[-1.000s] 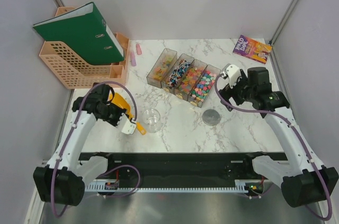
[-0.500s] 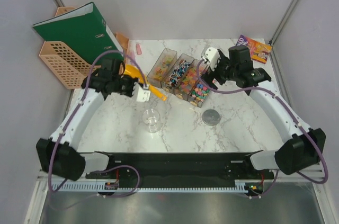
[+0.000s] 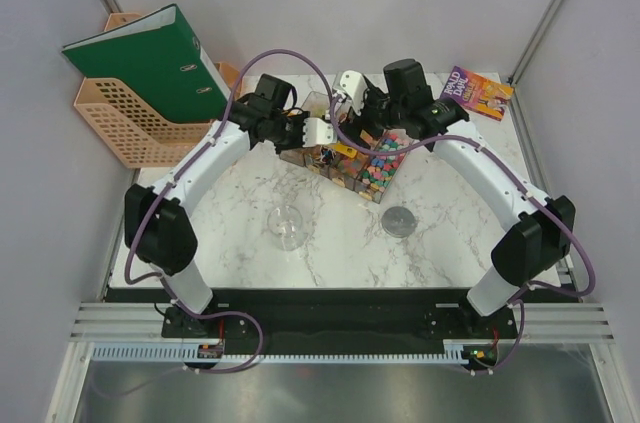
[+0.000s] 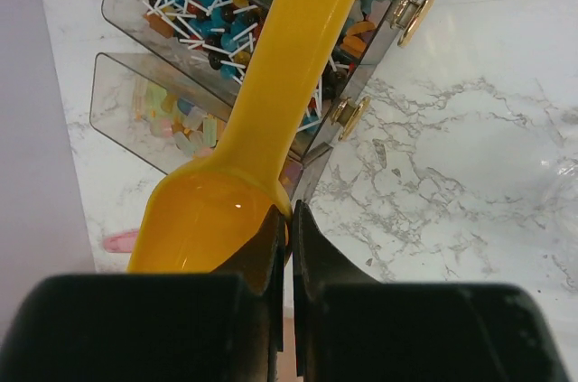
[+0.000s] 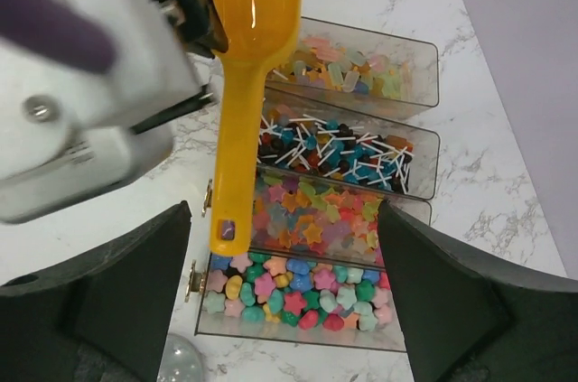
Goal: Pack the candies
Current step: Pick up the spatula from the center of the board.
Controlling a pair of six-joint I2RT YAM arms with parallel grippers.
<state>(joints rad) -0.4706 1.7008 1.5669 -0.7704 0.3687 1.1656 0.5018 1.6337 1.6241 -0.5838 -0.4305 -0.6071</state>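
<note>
Top view: both arms reach over the divided tray [image 3: 372, 195] at the back of the marble table [image 3: 450, 203]. The left gripper [image 3: 318, 133] and right gripper [image 3: 360, 118] are close together above it, and finger positions are unreadable here. The clear cup [image 3: 287, 226] stands well apart. Left wrist view: the fingers [image 4: 271, 237] are clamped on the bowl rim of the orange scoop [image 4: 271, 84]. Right wrist view: the fingers [image 5: 135, 301] are spread wide and grasp nothing. The scoop handle ends above the candies [image 5: 298, 296], which fill the nearest compartment.
</note>
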